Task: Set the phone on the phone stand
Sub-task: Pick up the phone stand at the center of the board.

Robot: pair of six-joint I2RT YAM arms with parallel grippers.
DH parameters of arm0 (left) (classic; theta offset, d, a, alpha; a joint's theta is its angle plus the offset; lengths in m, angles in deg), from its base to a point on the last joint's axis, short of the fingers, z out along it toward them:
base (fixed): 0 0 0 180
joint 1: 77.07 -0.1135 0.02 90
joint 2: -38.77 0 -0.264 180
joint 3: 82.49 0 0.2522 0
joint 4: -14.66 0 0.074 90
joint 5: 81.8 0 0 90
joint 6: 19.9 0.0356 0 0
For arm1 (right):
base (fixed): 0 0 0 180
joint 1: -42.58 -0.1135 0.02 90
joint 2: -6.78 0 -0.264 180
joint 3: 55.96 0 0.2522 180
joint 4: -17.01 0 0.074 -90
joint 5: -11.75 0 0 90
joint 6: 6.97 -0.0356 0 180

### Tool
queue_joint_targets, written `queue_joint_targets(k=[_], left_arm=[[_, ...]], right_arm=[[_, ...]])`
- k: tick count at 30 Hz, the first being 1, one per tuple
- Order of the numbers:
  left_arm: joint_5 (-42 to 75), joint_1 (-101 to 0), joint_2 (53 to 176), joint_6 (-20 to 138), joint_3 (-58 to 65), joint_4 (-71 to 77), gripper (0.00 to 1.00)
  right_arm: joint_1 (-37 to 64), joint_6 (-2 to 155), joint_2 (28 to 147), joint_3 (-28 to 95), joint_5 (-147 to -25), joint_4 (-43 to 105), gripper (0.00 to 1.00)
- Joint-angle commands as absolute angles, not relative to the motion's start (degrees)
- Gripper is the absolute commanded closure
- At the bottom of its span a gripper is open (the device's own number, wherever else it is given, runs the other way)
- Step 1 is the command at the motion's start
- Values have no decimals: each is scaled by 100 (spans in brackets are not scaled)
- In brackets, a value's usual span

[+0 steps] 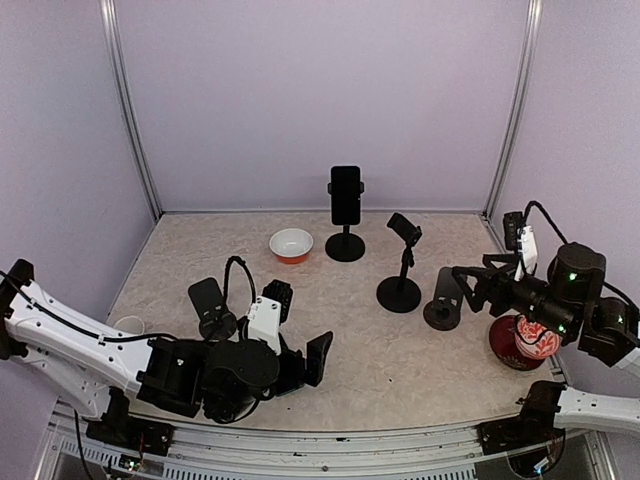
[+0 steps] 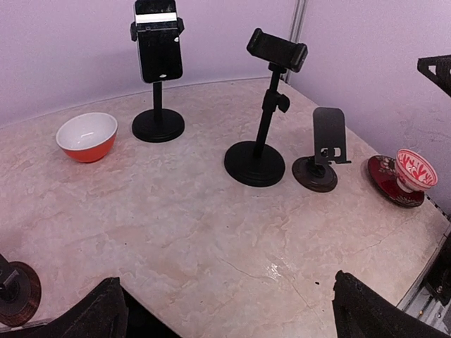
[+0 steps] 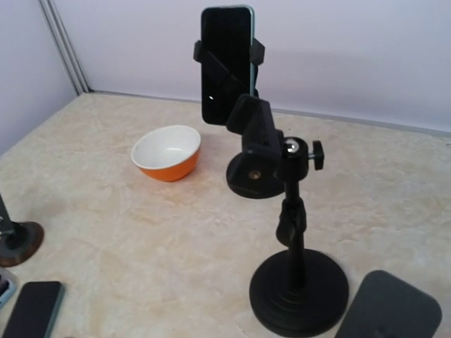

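A black phone stands upright, clamped in the tall stand at the back; it also shows in the left wrist view and the right wrist view. A second dark phone lies flat on the table, beside my left wrist. An empty clamp stand stands in the middle. My left gripper is open and empty, well above the table. My right gripper looks open and empty, next to a small plate stand; its fingers are outside the right wrist view.
An orange bowl sits at the back left of centre. Another small stand is by my left arm. A red patterned bowl on a red saucer is under my right arm. A white cup sits at far left.
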State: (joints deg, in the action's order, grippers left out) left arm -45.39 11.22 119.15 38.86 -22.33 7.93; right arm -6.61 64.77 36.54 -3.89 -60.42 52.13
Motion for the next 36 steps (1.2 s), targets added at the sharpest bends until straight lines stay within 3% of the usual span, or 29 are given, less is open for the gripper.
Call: queue_joint_targets(k=[1,13,23,28,30,36], left_arm=[[-4843,1008,12205,3446,-2003,561,1],[-5054,954,12258,2118,-2206,-179,1],[-5332,1122,11828,1030,-2377,-1361,1],[-5441,1169,11681,693,-2466,-1703,1],[-5438,1178,11654,661,-2494,-1704,1],[-5541,1169,11737,732,-2438,-1720,1]], right_arm=[[-626,6595,3867,-364,-5975,5053,11],[-151,6373,6077,284,-5972,3741,17],[1218,5782,7519,527,-8065,2334,26],[1384,5720,8088,853,-8778,2153,34],[1382,5570,8196,925,-8903,2087,39],[1384,5640,8194,963,-9116,2189,77]])
